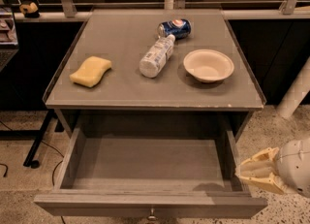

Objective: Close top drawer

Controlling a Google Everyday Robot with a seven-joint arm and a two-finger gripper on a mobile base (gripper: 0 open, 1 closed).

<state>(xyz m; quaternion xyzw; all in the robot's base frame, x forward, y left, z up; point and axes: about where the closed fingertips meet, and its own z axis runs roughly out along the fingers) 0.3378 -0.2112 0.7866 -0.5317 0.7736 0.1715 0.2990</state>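
Observation:
The top drawer (pixel 145 162) is pulled far out from under the grey table top and its deep box is empty. Its front panel (pixel 87 204) runs along the bottom of the view, with the small round knob (pixel 152 214) at its centre, partly cut off. My gripper (pixel 240 171) is at the lower right, just outside the drawer's right side wall near its front corner. Its cream fingers (pixel 259 164) point left toward the drawer and are drawn together, holding nothing.
On the table top (pixel 121 87) lie a yellow sponge (pixel 90 71), a plastic bottle on its side (pixel 156 56), a blue can on its side (pixel 175 28) and a white bowl (pixel 208 65). Black cables and a stand foot lie on the floor at left (pixel 34 155).

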